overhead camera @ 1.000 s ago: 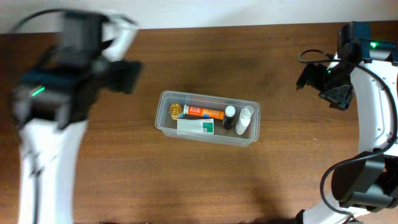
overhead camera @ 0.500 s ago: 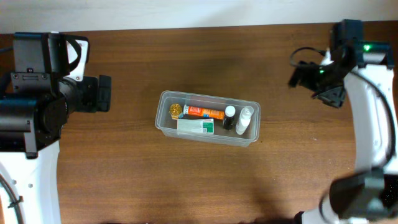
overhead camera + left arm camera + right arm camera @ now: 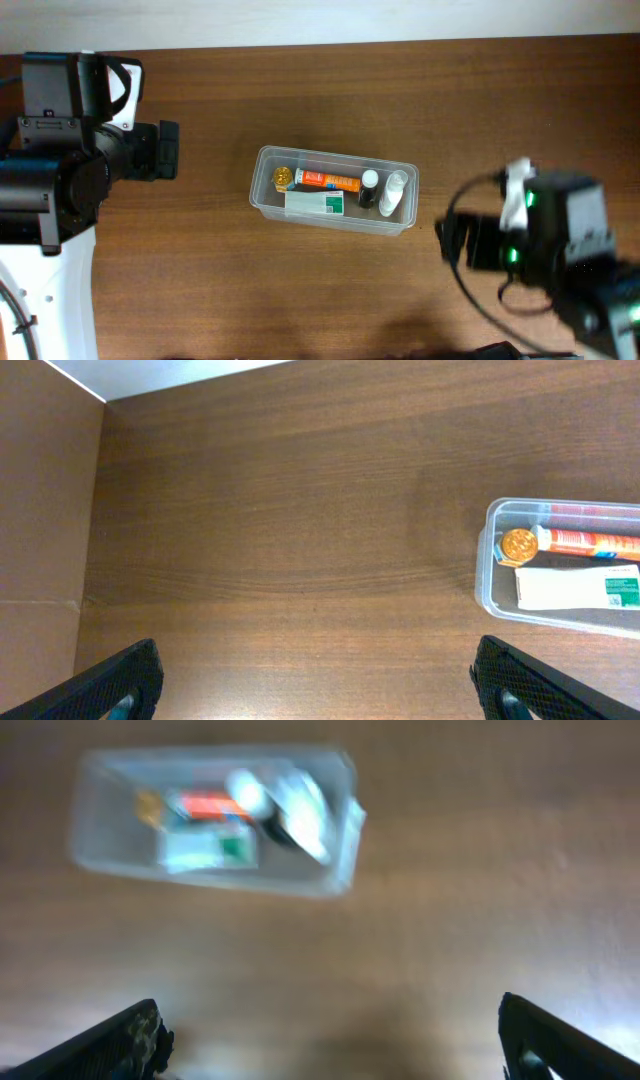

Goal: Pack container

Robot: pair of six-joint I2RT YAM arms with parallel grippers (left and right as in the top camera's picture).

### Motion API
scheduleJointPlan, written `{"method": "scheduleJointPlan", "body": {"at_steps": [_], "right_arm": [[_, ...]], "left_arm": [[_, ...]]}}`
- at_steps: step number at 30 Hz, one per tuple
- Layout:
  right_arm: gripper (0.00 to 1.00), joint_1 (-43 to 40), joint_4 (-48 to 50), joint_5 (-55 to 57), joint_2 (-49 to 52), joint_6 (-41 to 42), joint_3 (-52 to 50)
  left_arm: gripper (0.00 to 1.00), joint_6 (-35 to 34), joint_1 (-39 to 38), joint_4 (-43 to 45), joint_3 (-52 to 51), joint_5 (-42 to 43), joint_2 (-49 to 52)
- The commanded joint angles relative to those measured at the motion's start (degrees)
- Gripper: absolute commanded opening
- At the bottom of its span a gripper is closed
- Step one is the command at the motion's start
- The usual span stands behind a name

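The clear plastic container (image 3: 262,203) sits mid-table. In it lie a gold-capped item (image 3: 283,177), an orange tube (image 3: 327,181), a white-and-green carton (image 3: 315,203), a small dark bottle with a white cap (image 3: 370,187) and a white bottle (image 3: 393,193). My left gripper (image 3: 160,150) is open and empty, well left of the container, whose left end shows in the left wrist view (image 3: 485,575). My right gripper (image 3: 455,242) is open and empty, to the container's front right and apart from it. The right wrist view shows the container (image 3: 100,850) blurred.
The brown wooden table (image 3: 330,290) carries nothing else in view. A pale wall edge (image 3: 400,20) runs along the far side. A brown side panel (image 3: 45,530) stands at the table's left end.
My right arm has swung from the far right corner down to the front right, nearer the container, and is blurred. My left arm settled half a second ago and holds still.
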Motion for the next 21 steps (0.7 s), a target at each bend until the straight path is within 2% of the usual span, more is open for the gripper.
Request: {"method": "scheduleJointPlan", "body": {"at_steps": [1,2,3,4,5,7,13,17,21], "right_arm": [[0.38,-1.4,0.2,11.2,-9.0,-0.2,-9.4],[0.22,-2.2,0.5,12.9,-11.9,-0.2,-12.1],[0.1,-3.4,2.2,14.3,-14.6,0.4,-14.4],[0.04,-5.0,5.2,15.4,-17.6,0.4,-17.0],[0.11,-6.1,7.3,15.6,-19.5,0.3,-18.5],[0.98,-8.5,12.4,15.5,-23.4,0.4,-21.3],[0.98,-12.3,27.5,22.2,-27.9,-0.5,-23.7],[0.98,-14.1,32.2,25.6,-30.6,-0.4,-27.8],[0.98,-14.4,37.2,26.1,-37.0,-0.4,-36.2]], "left_arm": [[1.0,-0.7,0.3,0.0,0.2,0.3,0.0],[1.0,-0.7,0.3,-0.1,0.2,0.3,0.0],[1.0,-0.7,0.3,-0.1,0.2,0.3,0.0],[1.0,-0.7,0.3,-0.1,0.2,0.3,0.0],[1.0,-0.7,0.3,-0.1,0.2,0.3,0.0],[1.0,-0.7,0.3,-0.1,0.2,0.3,0.0],[1.0,-0.7,0.3,-0.1,0.2,0.3,0.0],[1.0,-0.7,0.3,-0.1,0.2,0.3,0.0],[1.0,-0.7,0.3,-0.1,0.2,0.3,0.0]]}}
